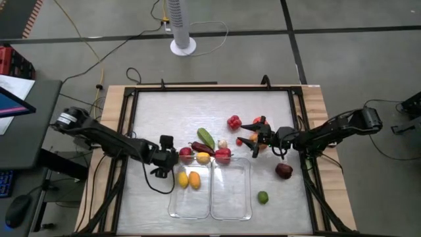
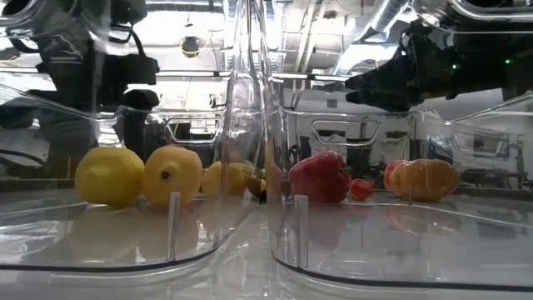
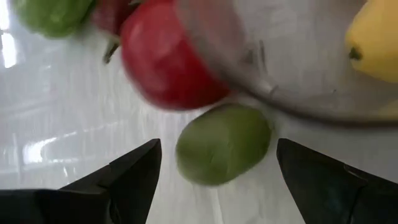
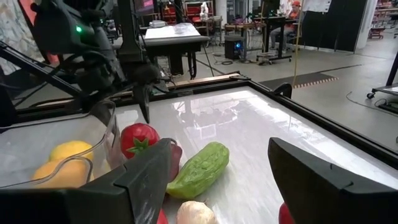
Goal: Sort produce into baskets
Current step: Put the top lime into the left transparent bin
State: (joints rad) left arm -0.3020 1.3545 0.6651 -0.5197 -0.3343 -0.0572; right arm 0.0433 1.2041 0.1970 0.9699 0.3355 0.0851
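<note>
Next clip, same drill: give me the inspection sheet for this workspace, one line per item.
Surface: pale glossy table in a dark frame.
Job's things: two clear trays side by side near the front edge; the left tray holds two yellow fruits, the right one looks empty. Loose produce: cucumber, red pepper, dark maroon fruit, lime, a red and yellow cluster at the trays' far rims.
Clutter: nothing seen.
Grippers: left gripper open, low beside the left tray's far corner; right gripper open, above the produce right of centre.
Cables: loose cords on the floor behind the table.
Surroundings: white fan base, desk at left.
</note>
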